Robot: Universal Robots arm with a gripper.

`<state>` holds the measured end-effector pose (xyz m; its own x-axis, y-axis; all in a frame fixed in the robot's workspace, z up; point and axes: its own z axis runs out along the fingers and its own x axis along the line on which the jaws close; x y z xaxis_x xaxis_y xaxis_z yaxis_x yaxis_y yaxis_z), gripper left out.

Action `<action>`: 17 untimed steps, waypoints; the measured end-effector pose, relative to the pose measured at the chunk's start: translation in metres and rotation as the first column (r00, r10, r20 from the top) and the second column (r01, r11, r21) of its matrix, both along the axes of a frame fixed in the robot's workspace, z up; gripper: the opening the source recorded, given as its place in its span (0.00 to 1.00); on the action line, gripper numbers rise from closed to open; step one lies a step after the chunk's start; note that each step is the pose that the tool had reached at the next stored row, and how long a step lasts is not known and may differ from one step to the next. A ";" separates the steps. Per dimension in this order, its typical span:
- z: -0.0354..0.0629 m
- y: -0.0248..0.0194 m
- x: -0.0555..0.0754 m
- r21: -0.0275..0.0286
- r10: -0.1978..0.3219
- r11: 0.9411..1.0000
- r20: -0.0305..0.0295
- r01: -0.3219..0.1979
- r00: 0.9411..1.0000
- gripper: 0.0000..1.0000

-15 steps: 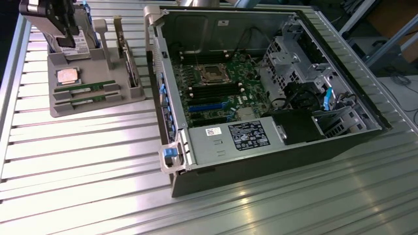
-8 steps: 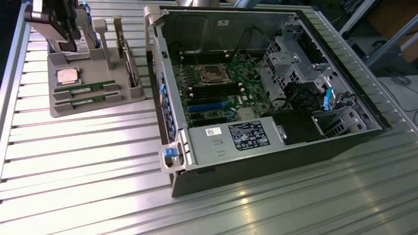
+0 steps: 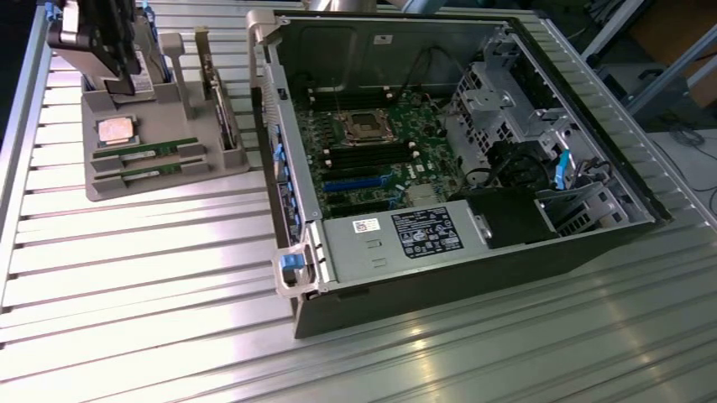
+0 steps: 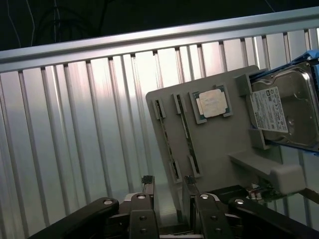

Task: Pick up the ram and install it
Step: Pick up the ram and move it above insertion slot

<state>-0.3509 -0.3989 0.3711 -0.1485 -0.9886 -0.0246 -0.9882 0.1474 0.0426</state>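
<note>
Two rams: standing on edge, side by side in grooves of the holder, just beside the CPU; nothing is touching them.
Hand: hanging over the holder with its fingers part open and gripping nothing; the tips are sitting above one end of the grooves.
Risk, wrong pick: the rams are standing close together and looking alike, so a slightly off descent may be catching both, or landing a fingertip on the ridge between them.
Risk, grip: pinching near an end rather than the middle is likely letting the stick tilt or slip on the lift.
Risk, neighbours: the CPU is resting next to the grooves and the drive is sitting in a blue carrier at the holder's other end; a wide hand could be knocking either.
Risk, install: the slots are lying deep inside the case; a tilted or reversed stick is risking a jam or a half-seated fit.
Writing, rams: each is carrying a small white label, too small to read.
Writing, drive: white label with dark print, not legible.
Writing, supply: black label with dense print, not legible; no brand is showing clearly.
Worktop: ribbed metal, carrying holder and case side by side.
</note>
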 end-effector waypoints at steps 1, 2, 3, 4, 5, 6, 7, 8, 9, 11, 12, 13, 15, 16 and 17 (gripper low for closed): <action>-0.0012 0.0000 0.000 0.000 0.000 1.000 0.000 0.000 1.000 0.36; -0.0021 0.0000 0.000 0.000 0.000 1.000 0.000 0.000 1.000 0.36; -0.0027 0.0000 0.000 0.000 0.000 1.000 0.000 0.000 1.000 0.36; -0.0033 0.0000 0.000 0.000 0.000 1.000 0.000 0.000 1.000 0.36; -0.0042 0.0000 0.000 0.000 0.000 1.000 0.000 0.000 1.000 0.36; -0.0053 0.0000 0.000 0.000 0.000 1.000 0.000 0.000 1.000 0.36; -0.0068 0.0000 0.000 0.000 0.000 1.000 0.000 0.000 1.000 0.36; -0.0075 0.0000 0.000 0.000 0.000 1.000 0.000 0.000 1.000 0.36; -0.0081 0.0000 0.000 0.000 0.000 1.000 0.000 0.000 1.000 0.36; -0.0103 0.0000 0.000 0.000 0.000 1.000 0.000 0.000 1.000 0.36; -0.0116 0.0000 0.000 0.000 0.000 1.000 0.000 0.000 1.000 0.36; -0.0129 0.0000 0.000 0.001 0.000 1.000 0.000 0.000 1.000 0.36; -0.0163 0.0000 0.000 0.001 0.000 1.000 0.000 0.000 1.000 0.36; -0.0175 0.0000 0.000 0.001 0.000 1.000 0.000 0.000 1.000 0.36; -0.0183 0.0000 0.000 0.001 0.000 1.000 0.000 0.000 1.000 0.36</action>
<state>-0.3509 -0.3989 0.3528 -0.1485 -0.9886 -0.0259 -0.9882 0.1474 0.0428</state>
